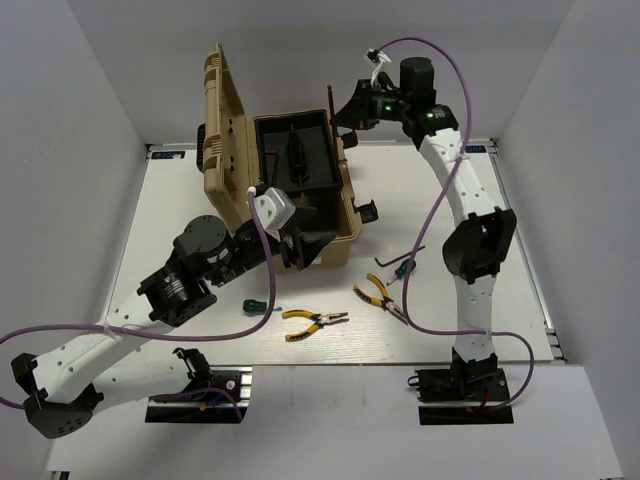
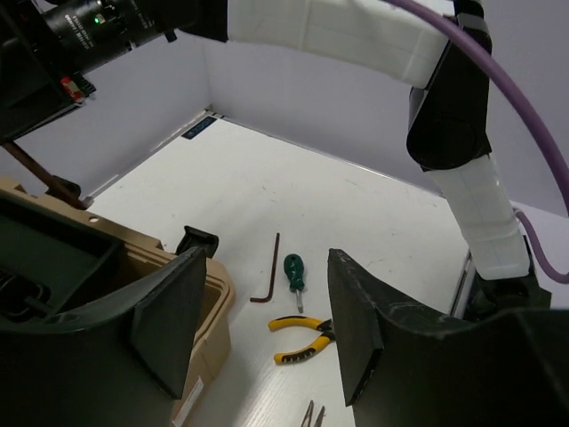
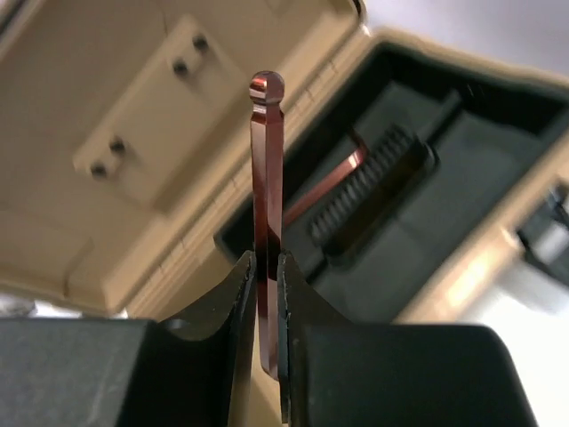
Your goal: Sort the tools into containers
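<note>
White table (image 1: 480,200) between white walls, with a tan toolbox (image 1: 225,130) open at its middle and tools loose in front of it

Toolbox lid stands raised on the left over the black tray (image 1: 310,165); yellow-handled pliers (image 1: 315,322) and a second pair (image 1: 380,293) lie on the table near the front, a green-handled screwdriver (image 1: 258,307) to their left and another (image 1: 402,268) beside a dark hex key (image 1: 400,255); the left gripper (image 2: 262,320) hangs spread wide and empty at the toolbox's near wall, while the right gripper (image 3: 267,267), above the tray's far right corner, pinches a reddish-brown ball-ended hex key (image 3: 267,178) upright between nearly closed fingers, its tip well clear of them
</note>
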### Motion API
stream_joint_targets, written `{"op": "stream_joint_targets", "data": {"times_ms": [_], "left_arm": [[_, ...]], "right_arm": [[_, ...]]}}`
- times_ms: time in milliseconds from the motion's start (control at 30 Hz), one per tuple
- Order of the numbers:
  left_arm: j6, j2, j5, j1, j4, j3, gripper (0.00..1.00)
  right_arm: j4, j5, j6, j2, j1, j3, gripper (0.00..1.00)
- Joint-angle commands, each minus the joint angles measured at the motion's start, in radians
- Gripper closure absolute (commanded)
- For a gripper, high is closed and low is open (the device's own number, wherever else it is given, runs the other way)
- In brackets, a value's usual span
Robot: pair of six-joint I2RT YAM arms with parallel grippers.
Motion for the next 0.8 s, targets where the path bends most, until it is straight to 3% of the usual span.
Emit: {"op": "stream_joint_targets", "data": {"times_ms": [0,100,367,467,600,767], "left_arm": [[-0.017,0.002,-0.072,-0.005,0.031,0.005,0.33],[-0.026,0.012,-0.081,-0.005,0.04,0.016,0.33],[-0.035,-0.01,-0.092,-0.005,0.081,-0.027,0.33],[-0.044,-0.01,-0.08,-0.005,0.081,-0.037,0.33],[-0.044,-0.022,-0.069,-0.005,0.06,-0.046,0.33],[-0.044,-0.053,-0.089,-0.005,0.025,-0.046,0.32]], "right_arm": [[0.339,-0.025,0.209,0.039,0.032,0.076,1.0],[0.525,0.035,0.277,0.074,0.061,0.115,1.0],[0.765,0.03,0.495,0.205,0.162,0.064,1.0],[0.759,0.01,0.567,0.286,0.184,0.114,1.0],[0.765,-0.011,0.596,0.292,0.192,0.029,1.0],[0.692,0.047,0.451,0.309,0.195,0.036,1.0]]}}
